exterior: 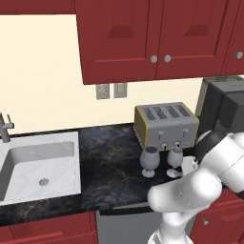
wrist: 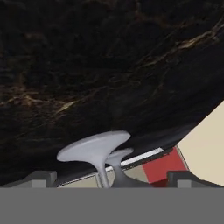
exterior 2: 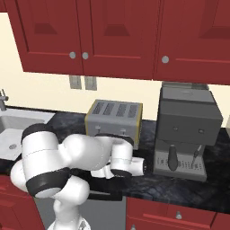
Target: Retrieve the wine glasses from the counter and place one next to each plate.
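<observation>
Two grey-blue wine glasses stand upright on the black marbled counter (exterior: 112, 162) in front of the toaster, the left glass (exterior: 149, 160) and the right glass (exterior: 175, 159) close together. My gripper (exterior: 186, 166) is low at the right glass, coming in from the right. In the hand view, which is rolled over, the near glass's round foot (wrist: 94, 146) and stem sit between my spread fingertips (wrist: 41, 177), with the other glass's foot (wrist: 119, 153) just behind. My gripper (wrist: 113, 179) is open and grips nothing. The plates are out of view.
A silver toaster (exterior: 167, 124) stands right behind the glasses. A dark coffee machine (exterior 2: 186, 130) is to the right. The white sink (exterior: 40, 167) with its faucet (exterior: 5, 126) lies to the left. Red cabinets (exterior: 157, 38) hang overhead.
</observation>
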